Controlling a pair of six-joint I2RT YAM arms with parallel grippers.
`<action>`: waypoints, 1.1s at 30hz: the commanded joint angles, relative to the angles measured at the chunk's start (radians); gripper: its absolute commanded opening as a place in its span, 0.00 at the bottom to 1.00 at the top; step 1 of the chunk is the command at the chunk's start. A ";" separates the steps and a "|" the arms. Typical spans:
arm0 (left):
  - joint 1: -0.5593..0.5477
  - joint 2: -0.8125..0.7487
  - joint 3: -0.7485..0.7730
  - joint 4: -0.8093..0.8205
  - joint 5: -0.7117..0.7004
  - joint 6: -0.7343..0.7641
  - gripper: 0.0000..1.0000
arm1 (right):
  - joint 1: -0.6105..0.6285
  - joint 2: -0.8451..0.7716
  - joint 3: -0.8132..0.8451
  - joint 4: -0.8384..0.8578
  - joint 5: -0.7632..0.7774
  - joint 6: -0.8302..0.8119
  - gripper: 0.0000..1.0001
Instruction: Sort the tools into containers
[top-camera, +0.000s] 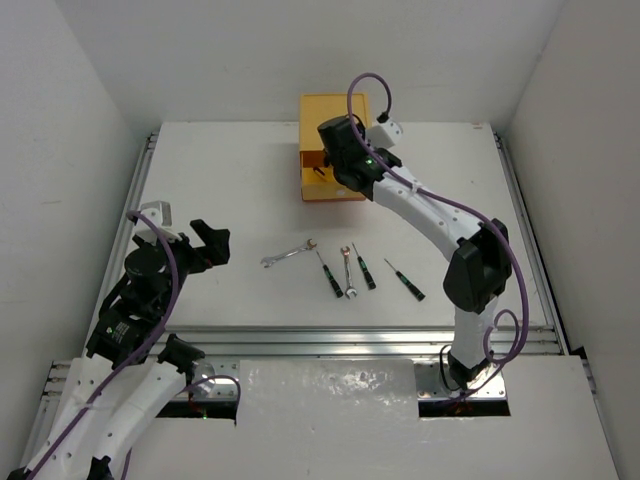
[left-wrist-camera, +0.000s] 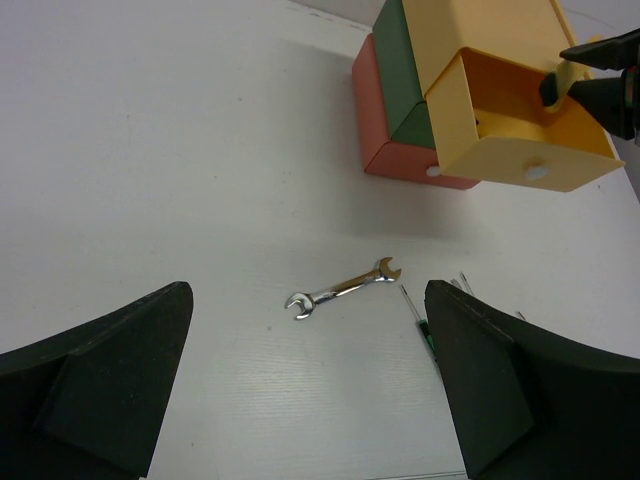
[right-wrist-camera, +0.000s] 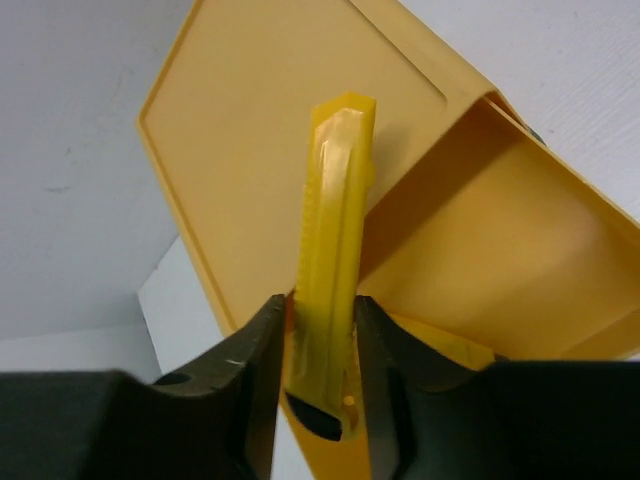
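The chest (top-camera: 333, 110) stands at the back of the table with its yellow top drawer (left-wrist-camera: 520, 135) pulled open. The green middle drawer (left-wrist-camera: 398, 70) and the red-orange bottom drawer (left-wrist-camera: 385, 135) are shut. My right gripper (right-wrist-camera: 318, 310) is shut on the yellow-black utility knife (right-wrist-camera: 335, 230) and holds it over the open yellow drawer (right-wrist-camera: 500, 250). My left gripper (left-wrist-camera: 306, 322) is open and empty, high over the table at the left (top-camera: 205, 245). On the table lie a silver wrench (top-camera: 288, 256), a green-handled screwdriver (top-camera: 329, 274), a second wrench (top-camera: 348, 272) and two dark screwdrivers (top-camera: 364, 268), (top-camera: 405, 280).
The first wrench (left-wrist-camera: 340, 290) lies just ahead of my left fingers, with the green screwdriver (left-wrist-camera: 428, 335) by the right finger. White walls enclose the table on three sides. A metal rail (top-camera: 330, 340) runs along the near edge.
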 joint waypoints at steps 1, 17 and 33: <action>-0.004 -0.005 0.003 0.045 0.006 0.012 1.00 | 0.004 -0.059 -0.043 0.046 0.002 0.011 0.37; -0.003 -0.007 0.005 0.045 0.007 0.012 1.00 | 0.003 -0.138 -0.019 0.175 -0.204 -0.318 0.56; -0.004 -0.011 0.003 0.044 0.004 0.012 1.00 | 0.006 -0.439 -0.638 0.275 -0.377 -0.757 0.36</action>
